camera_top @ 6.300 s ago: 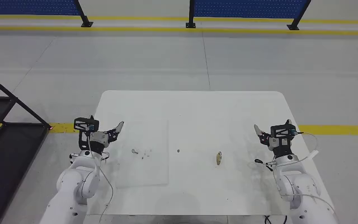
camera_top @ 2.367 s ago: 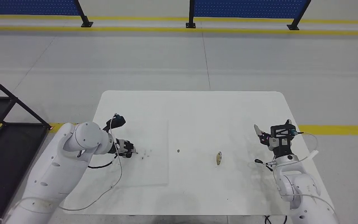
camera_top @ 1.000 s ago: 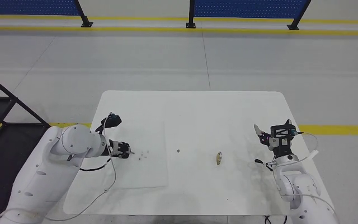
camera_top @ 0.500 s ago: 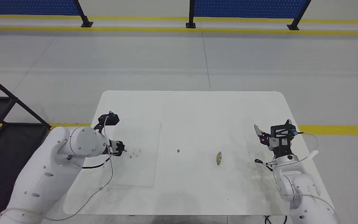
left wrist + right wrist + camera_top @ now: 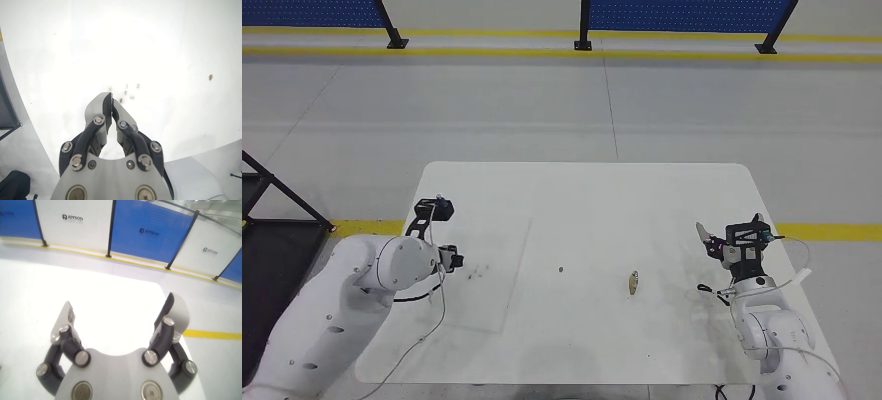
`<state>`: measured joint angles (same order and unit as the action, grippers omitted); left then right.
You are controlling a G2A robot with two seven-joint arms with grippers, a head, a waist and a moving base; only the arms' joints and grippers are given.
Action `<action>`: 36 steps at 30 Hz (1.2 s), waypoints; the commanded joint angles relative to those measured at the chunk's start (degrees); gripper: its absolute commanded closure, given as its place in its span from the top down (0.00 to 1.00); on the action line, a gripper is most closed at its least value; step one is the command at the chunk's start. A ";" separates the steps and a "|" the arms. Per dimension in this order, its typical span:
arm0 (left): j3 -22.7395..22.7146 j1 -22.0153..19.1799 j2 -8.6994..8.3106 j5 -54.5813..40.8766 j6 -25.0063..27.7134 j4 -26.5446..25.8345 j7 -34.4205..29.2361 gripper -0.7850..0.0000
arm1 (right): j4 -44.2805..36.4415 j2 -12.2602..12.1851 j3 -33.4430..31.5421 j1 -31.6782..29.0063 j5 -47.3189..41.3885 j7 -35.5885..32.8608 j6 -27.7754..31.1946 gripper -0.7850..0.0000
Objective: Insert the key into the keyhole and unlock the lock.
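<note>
Key (image 5: pixel 112 107) is showing only as a thin edge between the left gripper's (image 5: pixel 112 97) pressed-together jaws, having left its earlier spot on the table (image 5: pixel 642 200); that arm is drawing back leftward; padlock (image 5: pixel 632 283) is lying mid-table, tiny; right gripper (image 5: pixel 121 311) is idling unmoved, jaws spread.

The key sits between the pressed-together pads of the left gripper (image 5: pixel 112 103). From the top view the lock (image 5: pixel 632 283) is too small for me to make out its keyhole. Dark specks (image 5: pixel 125 92) beyond the fingertips: unidentifiable.
</note>
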<state>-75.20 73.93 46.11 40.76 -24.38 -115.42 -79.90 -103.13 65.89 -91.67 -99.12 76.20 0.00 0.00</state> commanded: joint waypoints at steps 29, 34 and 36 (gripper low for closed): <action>-14.77 6.86 1.77 -79.61 43.41 30.98 -5.36 0.00 | 0.00 0.00 0.00 0.00 0.00 0.00 0.00 1.00; -12.69 3.35 1.93 -82.20 41.83 33.12 -6.94 0.00 | 0.00 0.00 0.00 0.00 0.00 0.00 0.00 1.00; -11.81 2.13 2.09 -84.11 41.13 33.29 -7.65 0.00 | 0.00 0.00 0.00 0.00 0.00 0.00 0.00 1.00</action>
<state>-87.42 76.56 48.12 -42.29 17.08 -82.16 -87.23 -103.13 65.89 -91.67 -99.12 76.20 0.00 0.00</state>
